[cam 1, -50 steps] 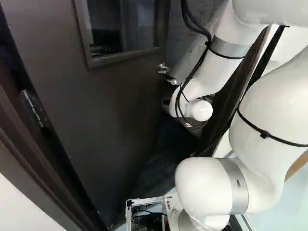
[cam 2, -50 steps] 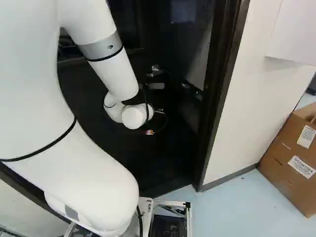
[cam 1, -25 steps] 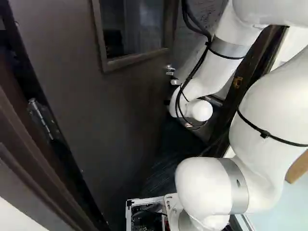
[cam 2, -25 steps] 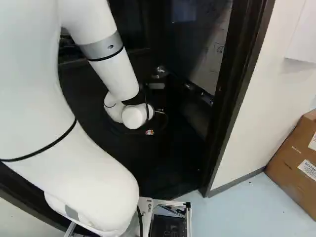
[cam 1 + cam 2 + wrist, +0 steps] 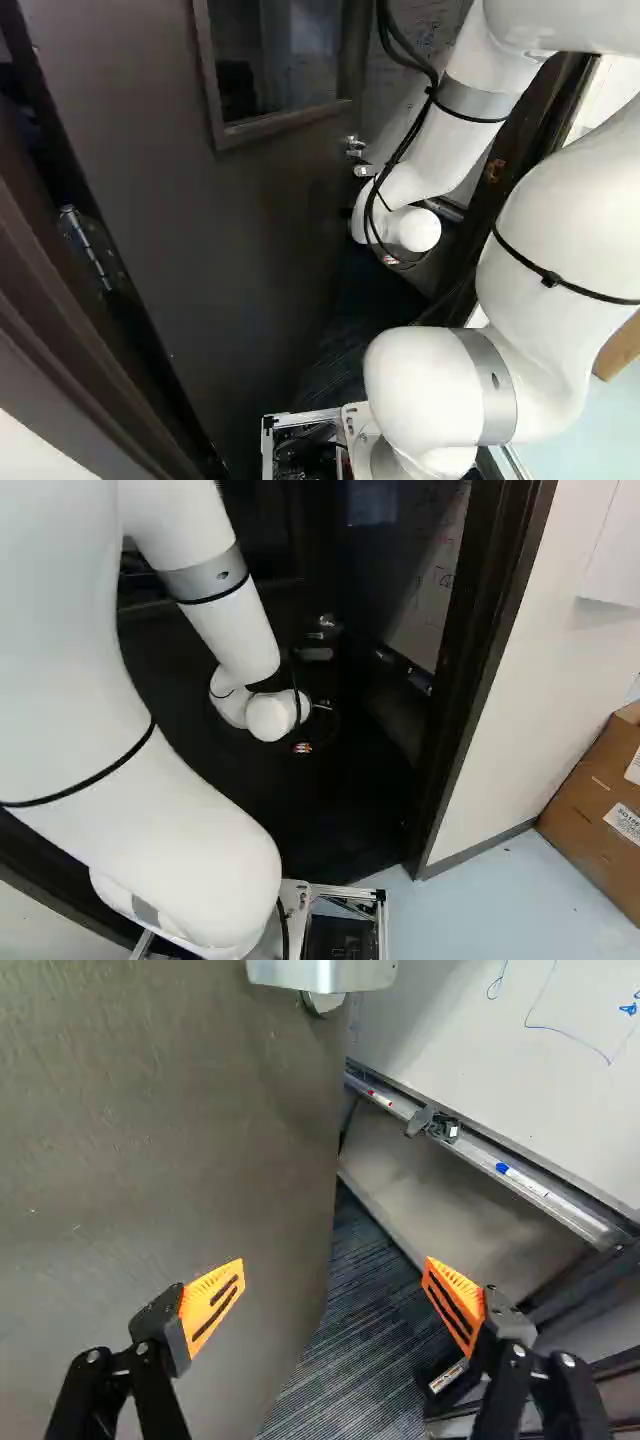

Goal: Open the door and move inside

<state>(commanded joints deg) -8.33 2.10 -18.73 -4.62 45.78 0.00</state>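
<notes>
Looks like an office; whiteboard (image 5: 470, 1060) (scribbled in blue), markers (image 5: 526, 1181), carpet (image 5: 350, 1330).

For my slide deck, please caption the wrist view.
Open fingers by an ajar door, whiteboard and marker tray beyond.

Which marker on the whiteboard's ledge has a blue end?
The marker lying farther from the door; the nearer marker has a red end.

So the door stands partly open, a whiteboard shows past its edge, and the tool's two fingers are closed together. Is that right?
Not quite: the wrist view shows the tool open, its two fingers well apart. The rest holds: the door stands partly open and a whiteboard shows past its edge.
</notes>
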